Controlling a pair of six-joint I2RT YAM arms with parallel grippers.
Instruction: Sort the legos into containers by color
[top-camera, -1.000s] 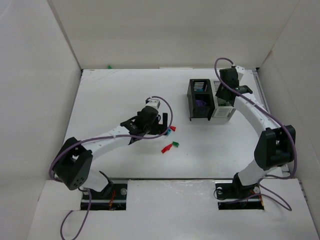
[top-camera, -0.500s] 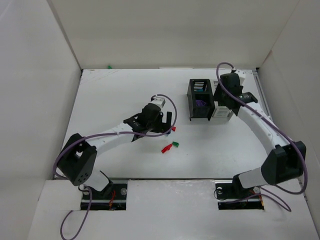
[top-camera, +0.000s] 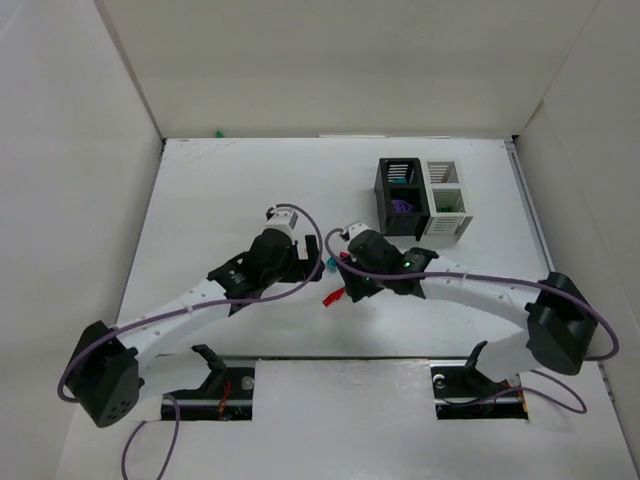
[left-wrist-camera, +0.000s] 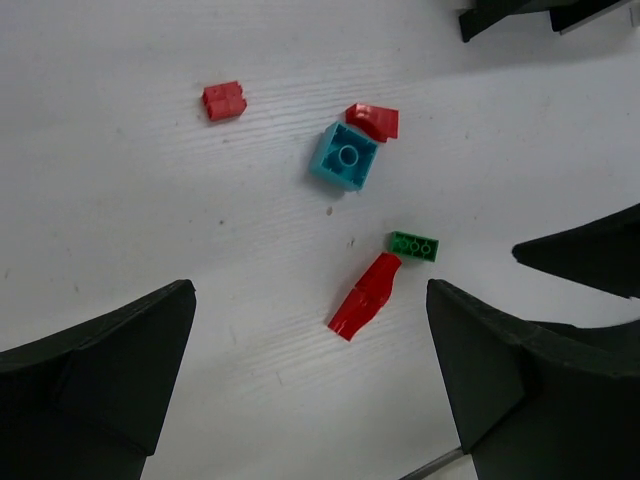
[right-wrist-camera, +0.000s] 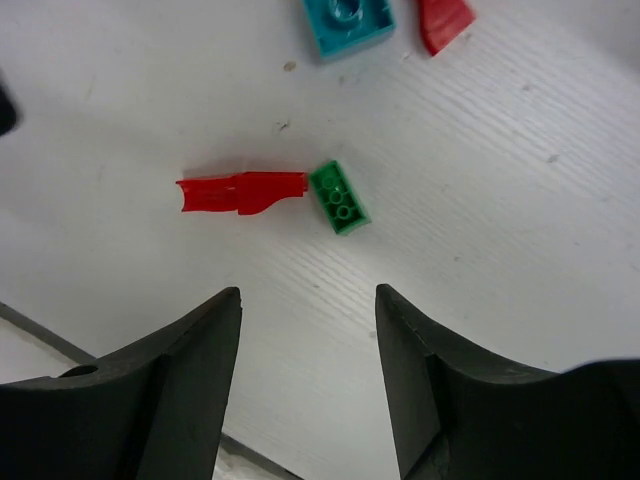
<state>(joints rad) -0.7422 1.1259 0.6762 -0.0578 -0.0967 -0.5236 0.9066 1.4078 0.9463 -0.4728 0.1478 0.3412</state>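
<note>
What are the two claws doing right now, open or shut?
Left claw: open, holding nothing.
Right claw: open, holding nothing.

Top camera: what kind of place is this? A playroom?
Likely a robot test bench, not a playroom: a white table boxed in by plain walls, a left arm and right arm fixed at its near edge, and a few tiny legos near a black bin and white bin.
</note>
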